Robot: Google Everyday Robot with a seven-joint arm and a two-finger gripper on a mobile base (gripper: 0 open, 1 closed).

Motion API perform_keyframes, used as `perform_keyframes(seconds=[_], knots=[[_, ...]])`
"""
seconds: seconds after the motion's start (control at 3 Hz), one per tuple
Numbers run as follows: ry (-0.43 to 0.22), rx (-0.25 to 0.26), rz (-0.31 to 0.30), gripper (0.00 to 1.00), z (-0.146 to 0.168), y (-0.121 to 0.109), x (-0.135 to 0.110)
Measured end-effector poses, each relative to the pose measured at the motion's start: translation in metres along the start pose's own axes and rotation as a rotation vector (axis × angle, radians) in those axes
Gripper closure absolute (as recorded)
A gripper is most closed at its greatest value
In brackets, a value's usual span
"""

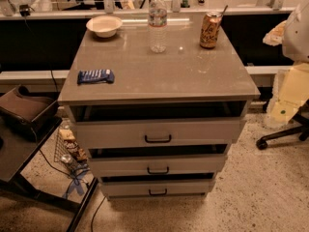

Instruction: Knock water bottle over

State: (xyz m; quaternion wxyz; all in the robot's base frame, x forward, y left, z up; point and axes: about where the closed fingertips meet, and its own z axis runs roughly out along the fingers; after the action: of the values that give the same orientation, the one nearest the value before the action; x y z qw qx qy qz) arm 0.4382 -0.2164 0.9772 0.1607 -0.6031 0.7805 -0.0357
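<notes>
Since the gripper cannot be made out in the camera view, its position cannot be given, and whether it is wide, narrow or holding anything cannot be told. The water bottle (157, 22) is seen standing upright near the far edge of the grey cabinet top (159, 76), roughly at the middle of its width, with its white cap on and a pale label band around its upper body. A white bowl (104, 26) is set to its left and an orange drink can (210, 30) with a straw to its right, both well apart from it; a small pale speck (181, 48) lies just beside its base, too small to be identified. A blue snack packet (95, 76) is placed near the front left corner. The three drawers (158, 135) beneath are seen slightly pulled out. The bottle is judged to be light and thin-walled, its ribbed plastic likely to give a little under pressure, and how much water is in it cannot be made out. Being tall on a narrow base, it should be tipped easily by contact high up, at the shoulder just under the cap; no grasp is thought to be needed. A push applied low could merely slide it across the glossy top. Once down, the round body may be expected to roll, so a sideways push away from the can is to be preferred.
</notes>
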Motion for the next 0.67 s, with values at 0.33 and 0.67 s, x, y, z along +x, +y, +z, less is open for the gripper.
perform_keyframes(seconds=[0.33,0.67], knots=[[0.0,0.0,0.0,0.0,0.0,0.0,0.0],[-0.047,0.052,0.016,0.0,-0.002,-0.011,-0.004]])
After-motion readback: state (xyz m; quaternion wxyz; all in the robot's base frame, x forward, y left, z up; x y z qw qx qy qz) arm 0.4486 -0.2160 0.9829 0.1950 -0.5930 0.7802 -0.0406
